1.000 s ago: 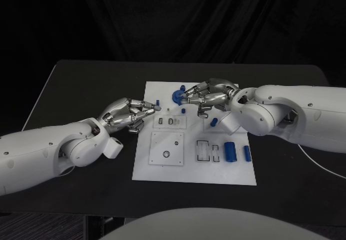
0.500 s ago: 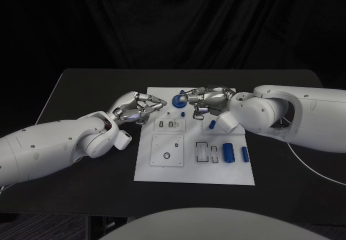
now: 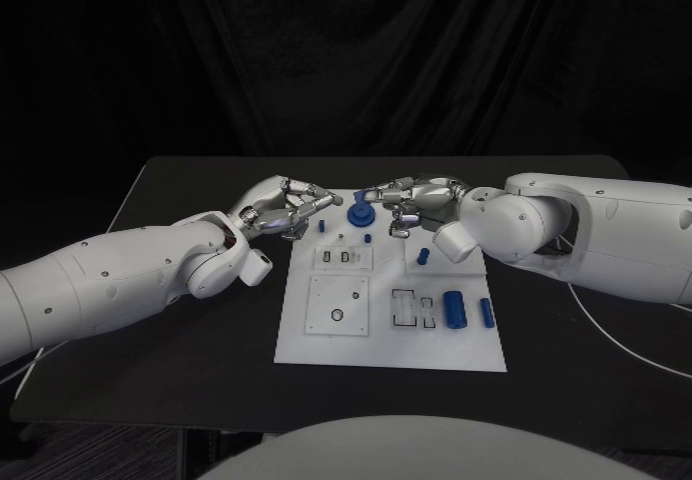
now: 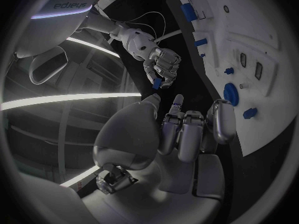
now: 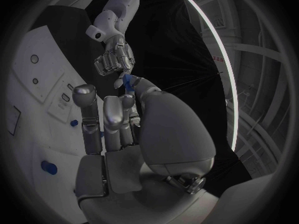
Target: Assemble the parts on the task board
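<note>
Beneath my fingers lies the white task board, the black table's dark top stretching out on both sides of them, with a thin white cable (image 3: 635, 345) trailing across it well off to my right, behind my right arm.

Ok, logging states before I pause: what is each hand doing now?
Left hand: open, holding nothing.
Right hand: pinching a small blue part.

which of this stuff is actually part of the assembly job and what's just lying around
Part of the job:
task board
round blue part
blue cylinder
small blue part, pinched by the right hand
left hand, holding nothing

Just lying about:
white cable
black table
</note>
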Controlling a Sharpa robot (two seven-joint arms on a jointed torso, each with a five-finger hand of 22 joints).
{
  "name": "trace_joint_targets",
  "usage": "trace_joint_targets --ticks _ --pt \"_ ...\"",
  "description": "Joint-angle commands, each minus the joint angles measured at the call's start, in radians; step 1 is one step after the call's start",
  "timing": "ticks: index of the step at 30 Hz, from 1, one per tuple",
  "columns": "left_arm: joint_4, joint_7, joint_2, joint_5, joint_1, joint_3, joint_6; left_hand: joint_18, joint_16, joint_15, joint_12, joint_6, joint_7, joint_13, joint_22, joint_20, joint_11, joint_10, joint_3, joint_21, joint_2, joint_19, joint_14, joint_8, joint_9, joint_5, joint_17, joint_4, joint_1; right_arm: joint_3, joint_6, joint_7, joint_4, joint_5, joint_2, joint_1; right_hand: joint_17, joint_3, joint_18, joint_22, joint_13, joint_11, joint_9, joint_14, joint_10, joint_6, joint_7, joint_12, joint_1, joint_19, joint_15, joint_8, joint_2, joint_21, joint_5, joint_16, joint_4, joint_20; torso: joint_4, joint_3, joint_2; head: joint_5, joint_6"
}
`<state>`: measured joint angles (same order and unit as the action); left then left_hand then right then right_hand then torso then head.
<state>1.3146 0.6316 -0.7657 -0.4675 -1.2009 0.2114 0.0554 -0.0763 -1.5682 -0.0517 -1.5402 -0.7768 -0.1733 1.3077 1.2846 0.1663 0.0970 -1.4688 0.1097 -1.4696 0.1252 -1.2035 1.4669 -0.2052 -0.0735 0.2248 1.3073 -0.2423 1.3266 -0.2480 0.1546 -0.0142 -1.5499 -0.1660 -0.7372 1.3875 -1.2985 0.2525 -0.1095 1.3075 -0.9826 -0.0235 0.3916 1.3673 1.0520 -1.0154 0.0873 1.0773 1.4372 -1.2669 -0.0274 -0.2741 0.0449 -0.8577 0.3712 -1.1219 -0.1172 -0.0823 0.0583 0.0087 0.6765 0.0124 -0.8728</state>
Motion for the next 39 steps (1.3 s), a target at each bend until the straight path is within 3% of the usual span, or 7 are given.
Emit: trace_joint_targets --ticks 1,6,12,19,28,39 --pt "0.006 0.010 0.005 -0.005 0.001 -0.001 -0.011 0.005 -0.003 0.000 -0.007 0.005 0.001 0.243 0.009 0.000 -0.003 -0.066 -0.002 -0.003 -0.005 -0.013 0.104 -0.002 0.001 -0.001 0.263 0.012 0.024 0.001 -0.018 -0.005 0.010 0.003 0.003 -0.007 0.000 -0.003 -0.018 0.088 0.001 0.001 0.105 -0.008 -0.008 0.004 -0.002 -0.001 0.004 0.011 -0.002 -0.003 -0.010 0.010 0.001 0.003 -0.003 0.001 -0.0007 0.0022 -0.015 -0.001 0.000" --pt "0.035 -0.030 0.010 -0.005 0.001 -0.001 0.055 0.006 -0.003 -0.003 -0.008 0.013 -0.005 0.245 0.015 0.002 0.003 -0.069 -0.020 -0.006 -0.013 -0.023 0.104 -0.001 0.002 -0.028 0.263 0.001 0.024 0.001 -0.004 -0.004 0.018 0.036 0.009 -0.015 0.001 -0.005 -0.021 0.085 0.003 0.001 0.107 -0.008 -0.011 0.007 -0.001 -0.001 0.006 0.017 -0.001 -0.007 -0.009 0.024 -0.002 0.004 -0.002 0.001 -0.0003 0.0047 -0.027 -0.002 0.000" --pt "0.059 -0.080 0.015 -0.005 0.002 -0.001 0.117 0.007 -0.003 -0.009 -0.010 0.006 -0.009 0.246 0.019 0.007 0.012 -0.072 -0.026 -0.009 -0.022 -0.031 0.104 -0.012 -0.001 -0.027 0.263 0.012 0.040 0.001 0.003 -0.008 0.020 0.063 0.017 -0.022 0.002 -0.006 -0.024 0.081 0.006 0.000 0.108 -0.009 -0.014 0.011 0.000 -0.003 0.007 0.023 -0.001 -0.009 -0.009 0.038 -0.005 0.005 -0.003 0.000 -0.0021 0.0091 -0.044 0.000 0.000" --pt "0.072 -0.106 0.019 -0.005 0.002 -0.001 0.149 0.007 -0.003 -0.010 -0.011 0.002 -0.009 0.246 0.020 0.008 0.012 -0.073 -0.027 -0.009 -0.021 -0.034 0.104 -0.017 -0.002 -0.026 0.263 0.013 0.042 0.001 0.007 -0.010 0.021 0.071 0.023 -0.028 0.004 -0.006 -0.026 0.079 0.010 -0.001 0.109 -0.011 -0.020 0.014 0.000 -0.005 0.010 0.028 -0.001 -0.011 -0.010 0.050 -0.007 0.009 -0.003 0.000 -0.0035 0.0080 -0.057 -0.001 0.000" --pt "0.077 -0.139 0.029 -0.005 0.003 -0.001 0.157 0.006 -0.003 -0.010 -0.009 -0.002 -0.008 0.246 0.019 0.010 0.012 -0.072 -0.032 -0.009 -0.021 -0.035 0.104 -0.025 -0.004 -0.030 0.263 0.012 0.041 0.001 0.009 -0.006 0.013 0.073 0.022 -0.031 0.006 -0.009 -0.028 0.076 0.014 -0.002 0.111 -0.014 -0.025 0.019 0.001 -0.006 0.012 0.033 0.000 -0.016 -0.011 0.061 -0.016 0.013 -0.004 -0.001 -0.0040 0.0085 -0.062 -0.001 0.000" --pt "0.086 -0.155 0.028 -0.005 0.004 -0.001 0.132 0.006 -0.003 0.000 -0.009 -0.049 0.010 0.246 0.019 0.002 -0.002 -0.073 -0.046 -0.007 -0.018 -0.039 0.104 -0.087 -0.023 -0.024 0.263 0.016 0.045 0.001 0.038 -0.004 0.013 0.073 0.026 -0.031 0.008 -0.010 -0.030 0.072 0.019 -0.002 0.113 -0.016 -0.030 0.021 0.001 -0.009 0.013 0.040 0.001 -0.019 -0.012 0.075 -0.020 0.016 -0.005 -0.001 -0.0046 0.0092 -0.065 -0.007 0.000"
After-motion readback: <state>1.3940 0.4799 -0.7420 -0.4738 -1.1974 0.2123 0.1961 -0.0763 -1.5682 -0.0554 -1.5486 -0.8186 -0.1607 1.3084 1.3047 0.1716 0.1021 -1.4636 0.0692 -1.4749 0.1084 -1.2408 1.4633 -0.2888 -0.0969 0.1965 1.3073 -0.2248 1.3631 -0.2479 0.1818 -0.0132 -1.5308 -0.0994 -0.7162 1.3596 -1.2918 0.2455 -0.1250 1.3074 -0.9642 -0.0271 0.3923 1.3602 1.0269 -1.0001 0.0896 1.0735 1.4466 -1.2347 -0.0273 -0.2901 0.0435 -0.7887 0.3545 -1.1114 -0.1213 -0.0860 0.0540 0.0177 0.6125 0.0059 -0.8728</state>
